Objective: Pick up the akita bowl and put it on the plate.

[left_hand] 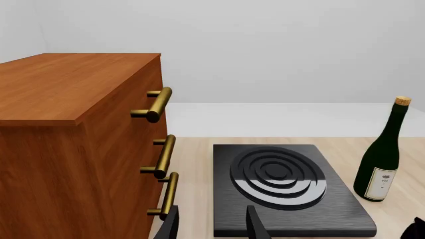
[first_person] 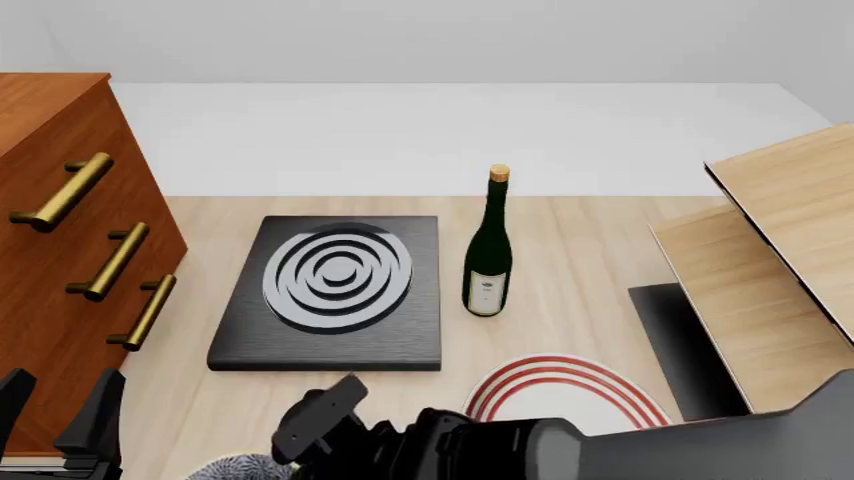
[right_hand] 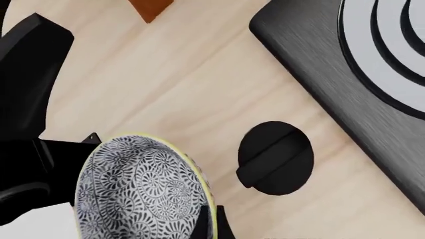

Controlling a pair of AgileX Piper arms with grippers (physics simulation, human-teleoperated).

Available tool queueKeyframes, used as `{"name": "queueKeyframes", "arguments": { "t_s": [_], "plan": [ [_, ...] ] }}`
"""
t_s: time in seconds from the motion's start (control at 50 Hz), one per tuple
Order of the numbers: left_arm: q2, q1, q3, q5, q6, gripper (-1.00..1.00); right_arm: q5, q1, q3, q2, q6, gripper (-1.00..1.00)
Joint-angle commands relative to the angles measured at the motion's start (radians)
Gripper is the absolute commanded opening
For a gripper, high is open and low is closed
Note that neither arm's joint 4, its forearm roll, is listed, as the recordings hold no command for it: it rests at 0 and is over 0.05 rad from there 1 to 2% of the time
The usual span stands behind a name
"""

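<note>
The akita bowl (right_hand: 139, 191), blue-and-white floral inside with a pale rim, fills the near part of the right wrist view and looks tilted. My right gripper (right_hand: 212, 224) has its dark fingers astride the bowl's rim, shut on it. In the front view only a sliver of the bowl (first_person: 240, 467) shows at the bottom edge, under the right gripper (first_person: 320, 425). The white plate (first_person: 567, 388) with red rings lies to the bowl's right, partly hidden by the right arm. My left gripper (first_person: 56, 405) stands open and empty at the lower left, its fingers (left_hand: 256, 224) in front of the wooden drawer cabinet.
A wooden drawer cabinet (first_person: 54, 250) with brass handles stands at the left. A black slab with grey-white rings (first_person: 334, 290) lies mid-table, with a green wine bottle (first_person: 490, 250) beside it. A black knob (right_hand: 275, 157) lies near the bowl. A wooden shelf (first_person: 774, 260) rises at the right.
</note>
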Motion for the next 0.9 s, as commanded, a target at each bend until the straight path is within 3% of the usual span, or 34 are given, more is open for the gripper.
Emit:
{"name": "queueKeyframes", "arguments": {
  "t_s": [0.02, 0.44, 0.9],
  "plan": [
    [0.000, 0.000, 0.000, 0.000, 0.000, 1.00, 0.008, -0.037, 0.013, -0.054, 0.002, -1.00],
    [0.000, 0.000, 0.000, 0.000, 0.000, 1.00, 0.056, -0.111, 0.056, -0.237, -0.018, -1.00],
    [0.000, 0.000, 0.000, 0.000, 0.000, 1.00, 0.094, -0.356, 0.177, -0.465, -0.026, -1.00]
  ]
}}
